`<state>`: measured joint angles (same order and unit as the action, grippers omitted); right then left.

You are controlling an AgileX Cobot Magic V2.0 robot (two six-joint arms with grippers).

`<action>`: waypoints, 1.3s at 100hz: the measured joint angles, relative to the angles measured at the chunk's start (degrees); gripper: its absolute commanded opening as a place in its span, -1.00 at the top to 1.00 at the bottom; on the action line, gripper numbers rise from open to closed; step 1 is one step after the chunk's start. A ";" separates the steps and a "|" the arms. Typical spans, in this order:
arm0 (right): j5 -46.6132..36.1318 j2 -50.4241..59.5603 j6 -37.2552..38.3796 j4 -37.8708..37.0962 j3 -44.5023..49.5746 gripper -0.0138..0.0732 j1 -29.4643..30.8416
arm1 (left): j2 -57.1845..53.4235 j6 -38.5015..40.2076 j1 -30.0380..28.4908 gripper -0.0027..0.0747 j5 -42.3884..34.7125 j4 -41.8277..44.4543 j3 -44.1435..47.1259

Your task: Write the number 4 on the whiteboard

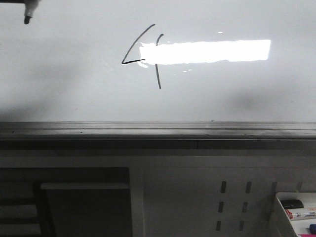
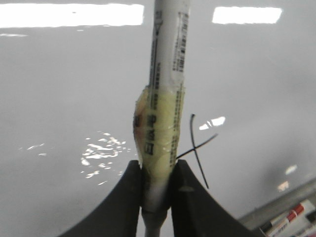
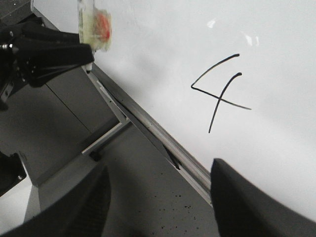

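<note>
The number 4 [image 1: 146, 55] stands finished in thin black ink on the whiteboard [image 1: 74, 74], a little left of the board's middle in the front view. Its slanted stroke runs down to a sharp corner, a short horizontal stroke leads right from there, and a separate vertical stroke crosses that line, leaving the top open. A bright rectangular light reflection [image 1: 207, 51] lies across the figure's right half (the horizontal stroke partly vanishes in the glare).

The left hand [image 2: 157, 180] is clenched on a white marker [image 2: 168, 54], its two dark fingers [image 2: 126, 197] pressing on a yellowish tape wrap around the barrel. In the front view only the marker's tip [image 1: 27, 19] shows, at the upper left corner, well apart from the number.

The right hand [image 3: 160, 197] is released and grasps nothing, its dark fingers [image 3: 247, 197] spread wide. It sits off the board, over a grey speckled surface beside the grey edge rail [image 3: 148, 128], with the number in plain sight beyond the rail.

Below the rail, a grey perforated panel [image 1: 232, 202] fills the lower front view, and a tray [image 1: 281, 210] at its right holds spare markers [image 1: 298, 213].
</note>
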<state>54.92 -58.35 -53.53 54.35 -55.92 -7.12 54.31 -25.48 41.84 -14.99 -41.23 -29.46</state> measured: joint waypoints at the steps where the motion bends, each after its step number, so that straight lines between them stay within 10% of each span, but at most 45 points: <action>1: -0.07 0.13 0.00 0.00 0.02 -0.23 0.11 | 0.00 0.00 -0.01 0.98 -0.35 -0.47 0.21; 130: 0.74 0.35 0.00 1.23 1.71 -0.23 0.11 | 22.32 5.08 -0.15 0.98 -18.61 -4.63 -2.14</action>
<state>55.65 -58.00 -53.53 55.58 -54.21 -7.01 76.63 -20.40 41.69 -33.59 -45.86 -31.60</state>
